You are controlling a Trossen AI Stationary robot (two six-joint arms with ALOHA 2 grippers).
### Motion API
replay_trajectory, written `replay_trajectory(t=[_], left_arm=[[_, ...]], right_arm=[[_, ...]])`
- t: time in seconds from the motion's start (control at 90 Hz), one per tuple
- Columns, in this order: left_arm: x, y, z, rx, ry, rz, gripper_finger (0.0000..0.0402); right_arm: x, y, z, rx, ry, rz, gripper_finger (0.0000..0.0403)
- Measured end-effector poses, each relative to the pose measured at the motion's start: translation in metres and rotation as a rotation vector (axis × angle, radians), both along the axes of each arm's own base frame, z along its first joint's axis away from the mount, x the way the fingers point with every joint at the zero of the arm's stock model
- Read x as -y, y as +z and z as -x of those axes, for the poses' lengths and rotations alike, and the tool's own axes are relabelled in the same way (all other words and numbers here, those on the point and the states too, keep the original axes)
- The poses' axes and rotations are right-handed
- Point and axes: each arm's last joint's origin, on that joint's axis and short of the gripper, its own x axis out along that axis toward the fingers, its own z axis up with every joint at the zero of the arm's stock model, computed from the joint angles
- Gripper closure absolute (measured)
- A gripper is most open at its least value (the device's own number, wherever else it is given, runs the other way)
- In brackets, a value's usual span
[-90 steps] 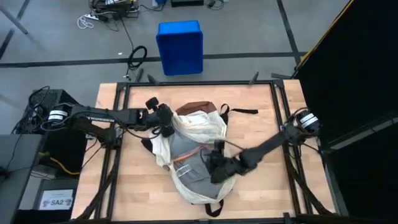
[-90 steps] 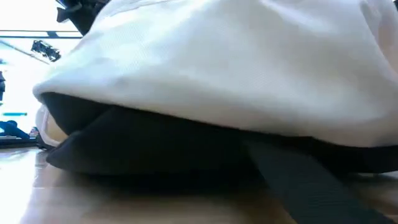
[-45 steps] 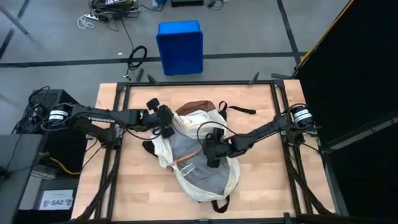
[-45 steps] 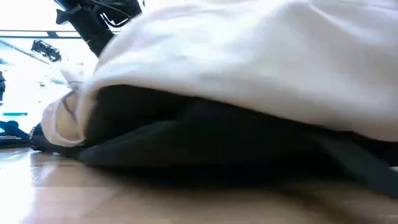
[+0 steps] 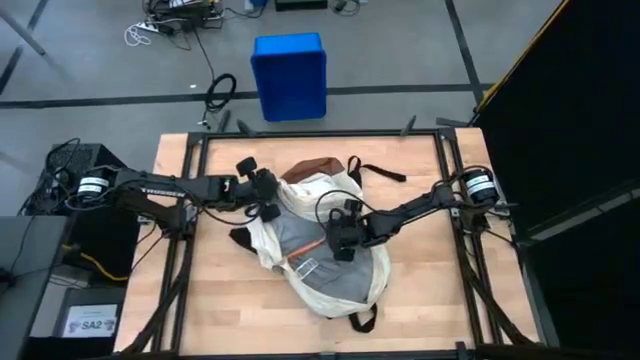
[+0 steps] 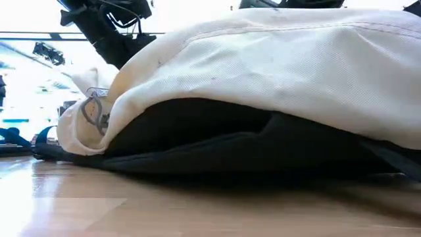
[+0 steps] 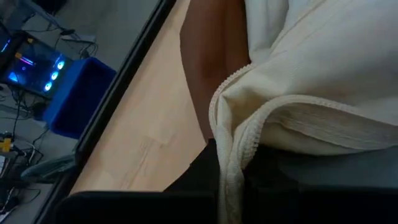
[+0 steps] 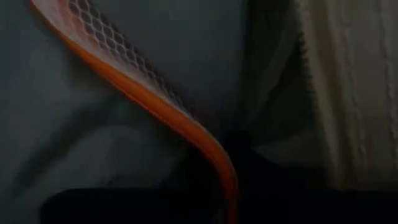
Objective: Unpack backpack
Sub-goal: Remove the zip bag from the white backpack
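The left hand pinched the backpack's zipper edge; the right hand reached inside, its grip impossible to tell.

The backpack fills the table's middle, its open mouth crowded by 2 grippers: the left gripper at the rim, the right gripper over the grey lining. An orange-edged pouch lies inside against the right gripper. Bare wood stays open along both sides and the near edge
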Motion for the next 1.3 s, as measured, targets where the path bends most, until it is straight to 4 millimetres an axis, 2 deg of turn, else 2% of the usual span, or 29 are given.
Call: replay_trajectory(t=[0.156, 0.333, 0.533, 0.633, 0.744, 0.889, 1.044, 1.3], left_arm=[[-0.002, 0.0, 0.002, -0.022, 0.045, -0.052, 0.0402], [-0.008, -0.001, 0.005, -0.045, 0.082, -0.065, 0.0402], [-0.011, -0.001, 0.005, -0.037, 0.101, -0.069, 0.0402], [-0.011, -0.001, 0.005, -0.036, 0.101, -0.069, 0.0402], [-0.011, -0.001, 0.005, -0.036, 0.101, -0.069, 0.0402], [-0.011, -0.001, 0.005, -0.039, 0.092, -0.06, 0.0402], [-0.01, -0.001, 0.005, -0.041, 0.079, -0.047, 0.0402], [-0.01, -0.001, 0.004, -0.048, 0.036, -0.032, 0.0402]], right_arm=[[-0.013, 0.021, -0.005, -0.053, 0.023, 0.067, 0.0401], [-0.037, 0.064, -0.009, -0.085, 0.048, 0.149, 0.0403], [-0.061, 0.118, -0.016, -0.003, 0.09, 0.199, 0.0402], [-0.065, 0.131, -0.018, 0.033, 0.101, 0.17, 0.0403], [-0.06, 0.125, -0.019, -0.008, 0.117, 0.082, 0.0403], [-0.046, 0.096, -0.008, -0.135, 0.045, 0.025, 0.0383], [-0.031, 0.062, 0.005, -0.246, -0.033, -0.057, 0.0322], [-0.002, 0.022, 0.012, -0.237, -0.114, -0.041, 0.0213]])
